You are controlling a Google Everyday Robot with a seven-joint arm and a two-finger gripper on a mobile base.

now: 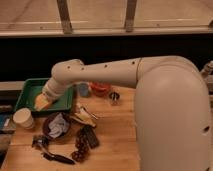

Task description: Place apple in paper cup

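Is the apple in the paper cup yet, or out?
Out. The apple is held by the gripper, jaws shut, above the green tray; the paper cup stands upright, apart, near the table edge.

The wooden table (117,137) carries a green tray (29,91) at its back left, with a paper cup (23,119) just in front of it. A dark bowl (56,125), a yellowish wrapper (82,116), some dark items (84,142) and a black-handled tool (56,158) lie front left. A blue cup (83,90), a red bowl (101,88) and a small dark pot (114,96) stand along the back. The gripper (42,102), closed, hangs over the tray.
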